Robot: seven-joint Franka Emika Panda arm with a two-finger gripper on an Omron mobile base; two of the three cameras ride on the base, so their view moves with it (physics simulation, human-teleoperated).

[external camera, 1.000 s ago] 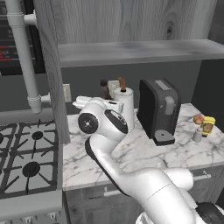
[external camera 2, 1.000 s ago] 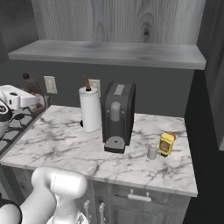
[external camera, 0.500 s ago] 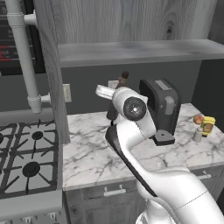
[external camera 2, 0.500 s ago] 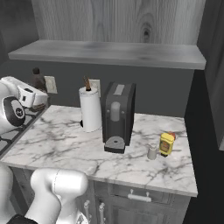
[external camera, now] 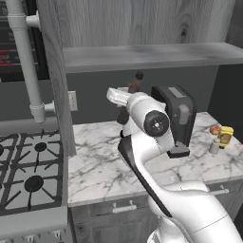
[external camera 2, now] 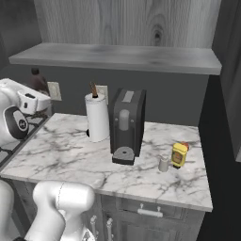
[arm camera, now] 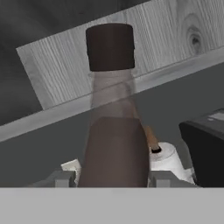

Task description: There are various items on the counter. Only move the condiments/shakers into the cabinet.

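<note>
My gripper (arm camera: 111, 177) is shut on the tall dark brown bottle (arm camera: 114, 131) with a black cap, its body between the two fingertips. The bottle (external camera: 135, 85) is off the counter (external camera: 95, 161), tilted, its cap just under the cabinet shelf board (external camera: 142, 54). From the right side the bottle (external camera 2: 36, 78) shows above the white hand, at the left end of the shelf (external camera 2: 117, 56). The small pale shaker (external camera 2: 163, 164) and the yellow squeeze bottle (external camera 2: 179, 155) stand together at the counter's right end, far from the gripper.
A black coffee machine (external camera 2: 126, 124) and a white paper-towel roll (external camera 2: 98, 117) stand mid-counter below the shelf. A small red item (external camera: 215, 129) sits behind the yellow bottle. The gas stove (external camera: 23, 166) lies left, with a grey vertical pipe (external camera: 26, 61) above it.
The arm has swung right and upward with the brown bottle in its grip, and the bottle's cap now sits close under the shelf. The things on the counter have not moved.
</note>
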